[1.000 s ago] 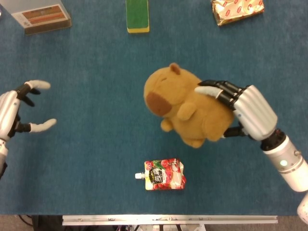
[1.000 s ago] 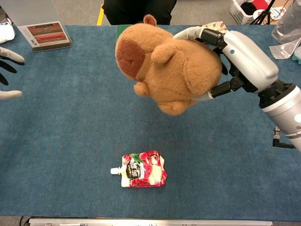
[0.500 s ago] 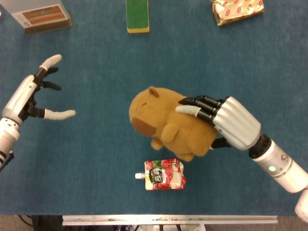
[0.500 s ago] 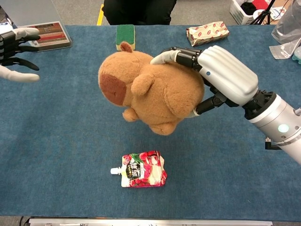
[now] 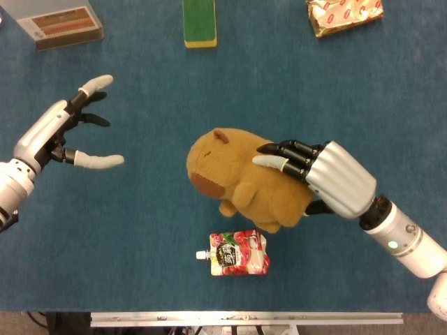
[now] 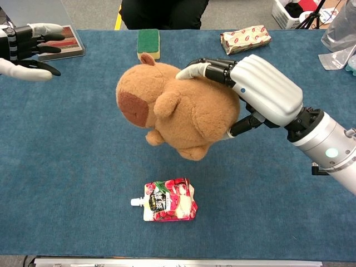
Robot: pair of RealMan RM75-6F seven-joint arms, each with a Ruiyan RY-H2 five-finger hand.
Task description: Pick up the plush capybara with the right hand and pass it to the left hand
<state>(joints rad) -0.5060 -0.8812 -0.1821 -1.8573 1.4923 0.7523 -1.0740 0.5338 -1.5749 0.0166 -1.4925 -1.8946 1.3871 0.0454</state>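
Note:
The plush capybara [image 5: 241, 183] [image 6: 178, 114] is tan with a brown snout, held above the blue table with its head toward the left. My right hand [image 5: 328, 179] [image 6: 258, 92] grips its rear and back, fingers over the top and thumb underneath. My left hand [image 5: 63, 136] [image 6: 28, 50] hovers open at the left, fingers spread toward the plush, a wide gap of table between them.
A red fruit pouch [image 5: 237, 254] [image 6: 166, 207] lies just below the plush near the front edge. At the back are a green sponge [image 5: 199, 22] [image 6: 148, 42], a gold snack packet [image 5: 343, 14] [image 6: 245, 39] and a small box [image 5: 59, 26] [image 6: 58, 40].
My right hand carried the capybara left and toward the front, then nearly stopped. My left hand moved in from the left edge toward the middle, fingers spread.

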